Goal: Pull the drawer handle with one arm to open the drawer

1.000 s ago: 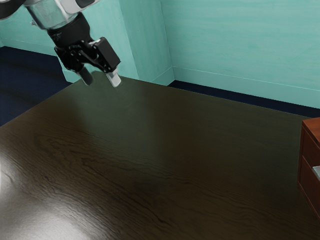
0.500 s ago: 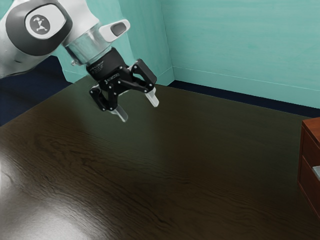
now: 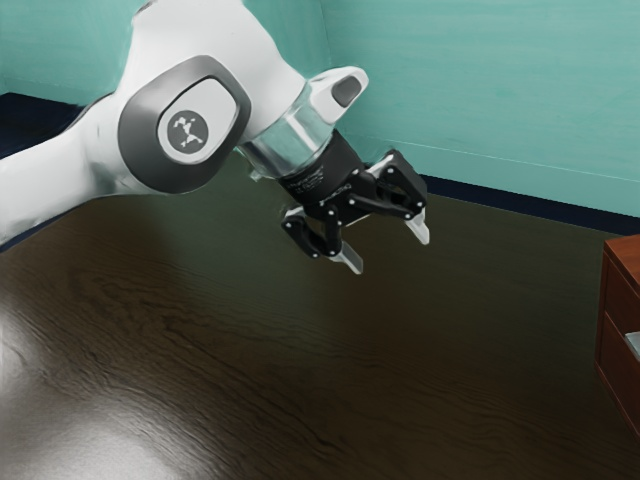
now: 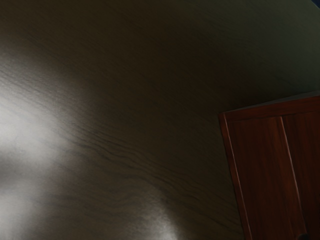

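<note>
Dark wood table (image 3: 300,380): biggest thing on my screen, glossy grain with nothing on it between the hand and the target, so I have a free lane across.

Teal wall (image 3: 480,70): runs behind the table and plays no part in the reach.

Arm (image 3: 180,130): white, bulky, coming in from the exterior view's upper left and stretched toward the exterior view's right. It's carried well above the tabletop, which I judge is to cross without scraping the wood.

Drawer unit (image 3: 622,330): red-brown wood, at the exterior view's right edge, well apart from the hand. The wrist view has it too (image 4: 270,170), off to one side of where the hand looks. The fronts look flush to me, so I'd call the drawer closed and the task barely begun.

Gripper (image 3: 388,250): black, tilted down and toward the unit. Its fingers (image 3: 350,260) are spread wide and grasp nothing, which I'd say is so they can slip around the pull on arrival.

Handle (image 3: 633,345): a pale sliver on a drawer front at the frame edge. I take that for the pull, but it's too cropped to be sure. I'd line up on it next.
</note>
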Robot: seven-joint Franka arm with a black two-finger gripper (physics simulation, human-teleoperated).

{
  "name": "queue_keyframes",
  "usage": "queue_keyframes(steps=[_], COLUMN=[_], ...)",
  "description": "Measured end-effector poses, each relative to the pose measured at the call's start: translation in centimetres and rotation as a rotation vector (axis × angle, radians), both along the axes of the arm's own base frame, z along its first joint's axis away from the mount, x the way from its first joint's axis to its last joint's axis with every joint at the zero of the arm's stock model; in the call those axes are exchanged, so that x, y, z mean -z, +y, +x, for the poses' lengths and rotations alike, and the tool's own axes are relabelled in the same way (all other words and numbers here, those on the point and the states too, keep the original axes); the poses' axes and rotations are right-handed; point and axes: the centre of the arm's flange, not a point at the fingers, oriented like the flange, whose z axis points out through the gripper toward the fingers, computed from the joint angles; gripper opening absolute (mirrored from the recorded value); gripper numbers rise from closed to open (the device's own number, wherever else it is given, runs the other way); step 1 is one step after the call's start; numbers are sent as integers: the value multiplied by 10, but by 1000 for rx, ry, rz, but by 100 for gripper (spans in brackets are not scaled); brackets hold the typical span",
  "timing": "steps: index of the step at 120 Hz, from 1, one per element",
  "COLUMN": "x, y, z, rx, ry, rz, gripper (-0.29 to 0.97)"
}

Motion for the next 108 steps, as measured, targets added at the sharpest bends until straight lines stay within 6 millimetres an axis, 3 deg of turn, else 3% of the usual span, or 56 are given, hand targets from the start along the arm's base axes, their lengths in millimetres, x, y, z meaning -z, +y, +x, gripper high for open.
queue_keyframes(steps=[12,29,48,63,80,108], x=[19,1,-3,21,38,44], y=[-5,-17,-72,-103,-99,-95], z=[7,5,-10,-32,-31,-27], rx=[-52,-101,-85,-88,-160,-238], ry=[-31,-99,-115,-89,-82,-69], rz=[-31,-128,-190,-202,-226,-264], gripper=[58,61,61,58,50,42])
